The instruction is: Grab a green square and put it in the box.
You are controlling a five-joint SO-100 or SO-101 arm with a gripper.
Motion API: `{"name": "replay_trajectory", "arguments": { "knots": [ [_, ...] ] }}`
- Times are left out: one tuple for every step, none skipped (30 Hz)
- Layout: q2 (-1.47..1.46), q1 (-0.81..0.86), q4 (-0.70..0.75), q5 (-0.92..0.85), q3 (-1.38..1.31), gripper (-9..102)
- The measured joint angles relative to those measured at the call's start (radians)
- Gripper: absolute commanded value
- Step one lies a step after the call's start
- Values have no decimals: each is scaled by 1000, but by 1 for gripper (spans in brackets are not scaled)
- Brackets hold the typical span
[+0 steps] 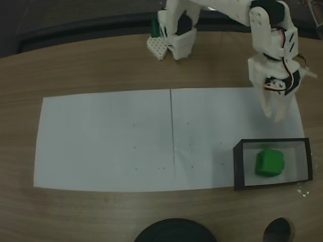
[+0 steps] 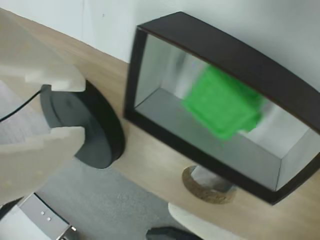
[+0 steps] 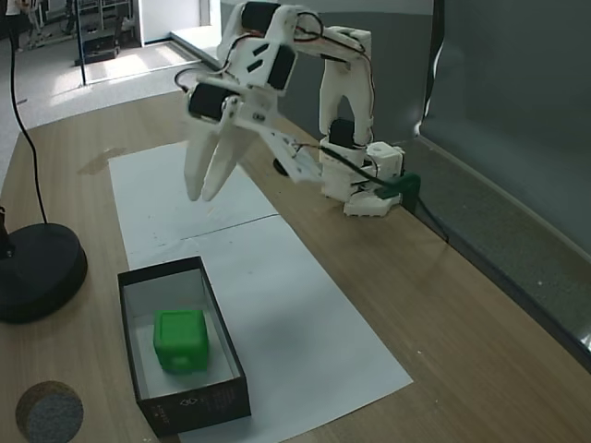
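The green square [image 1: 269, 162] lies inside the box [image 1: 237, 166], a low tray with black walls and a white floor, at the right end of the white paper. In another fixed view the cube [image 3: 180, 340] rests mid-floor in the box [image 3: 194, 406]. My white gripper [image 1: 275, 117] hangs in the air behind the box, well clear of it, fingers slightly apart and holding nothing. It points downward [image 3: 203, 194]. The wrist view looks past the gripper [image 2: 80, 107] at the blurred cube [image 2: 222, 102] within the box [image 2: 225, 45].
Two white paper sheets [image 1: 111, 141] cover the wooden table. A round black disc [image 1: 174, 231] stands at the table's near edge, left of a round hole [image 1: 277, 229]. The robot base [image 1: 174, 35] sits at the far edge.
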Motion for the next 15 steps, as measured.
{"name": "replay_trajectory", "arguments": {
  "knots": [
    [61,18,37,0,0,5],
    [132,44,77,0,0,4],
    [195,67,107,2,0,4],
    [272,98,146,12,0,3],
    [339,126,176,25,-2,2],
    [414,163,206,32,0,1],
    [494,196,230,37,14,1],
    [578,221,247,38,41,0],
    [664,245,259,38,81,0],
    [753,259,259,38,133,0],
    [841,288,259,38,192,0],
    [927,321,259,38,262,0],
    [997,359,259,38,324,0],
    [1075,400,259,38,396,0],
    [1152,431,255,26,466,0]
  ]
}}
